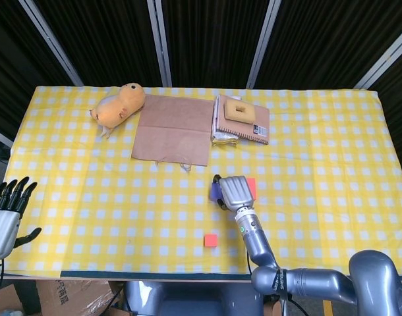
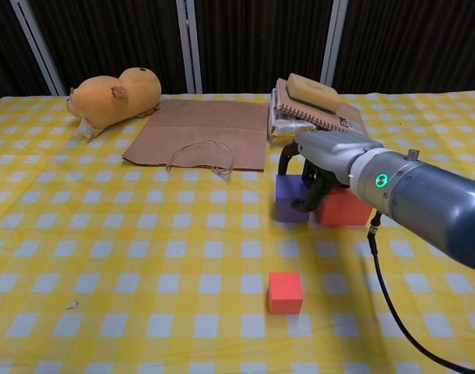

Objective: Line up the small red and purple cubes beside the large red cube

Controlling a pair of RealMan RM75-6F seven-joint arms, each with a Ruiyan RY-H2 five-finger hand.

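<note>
The purple cube (image 2: 290,200) stands on the checked cloth, just to the left of the large red cube (image 2: 346,207). My right hand (image 2: 329,158) arches over the purple cube, with the thumb at its near side and the fingers (image 2: 311,195) behind it, gripping it. The head view shows this hand (image 1: 235,191) hiding most of the purple cube (image 1: 216,191) and the large red cube (image 1: 252,185). Alone nearer the front edge sits the small red cube (image 2: 285,292) (image 1: 211,239). My left hand (image 1: 6,220) hangs off the table's left front corner with its fingers apart, holding nothing.
At the back lie an orange plush toy (image 1: 118,104), a flat brown paper bag (image 1: 173,128) with string handles, and a notebook stack with a sponge on top (image 1: 240,118). The table's front edge (image 1: 155,274) runs in front of the small red cube.
</note>
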